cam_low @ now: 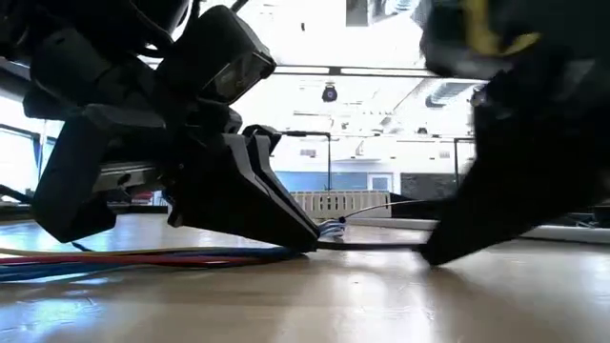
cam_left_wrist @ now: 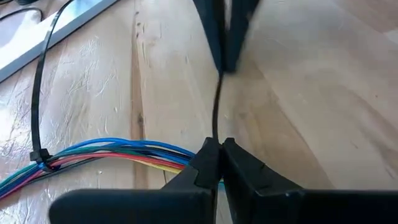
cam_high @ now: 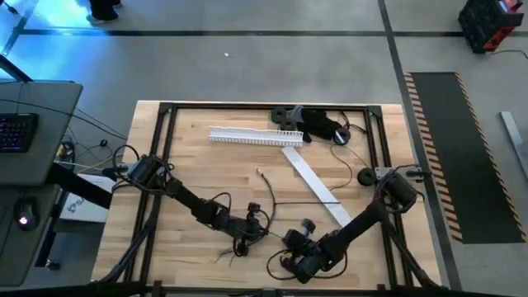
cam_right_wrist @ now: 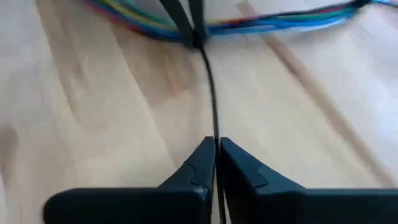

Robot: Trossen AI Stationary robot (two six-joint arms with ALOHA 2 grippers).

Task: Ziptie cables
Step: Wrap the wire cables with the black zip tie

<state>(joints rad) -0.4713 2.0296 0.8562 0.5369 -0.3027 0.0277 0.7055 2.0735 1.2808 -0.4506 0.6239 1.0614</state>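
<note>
Our left claw (cam_left_wrist: 216, 155) is pinched on the ziptie right at the bundle of cables (cam_left_wrist: 118, 152) low on the wooden surface (cam_left_wrist: 298, 81), and the right claw (cam_right_wrist: 216, 152) is clamped on the thin black ziptie tail (cam_right_wrist: 210, 87) stretched between them. Cables look light and floppy, so we'd grip right by the tie.

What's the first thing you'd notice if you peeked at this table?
The two grippers meet near the table's front edge, pulling one thin black zip tie tight between them. The left gripper pinches it right at the colourful cables, and the right gripper holds its tail. Another zip tie already wraps the cables farther along.
</note>
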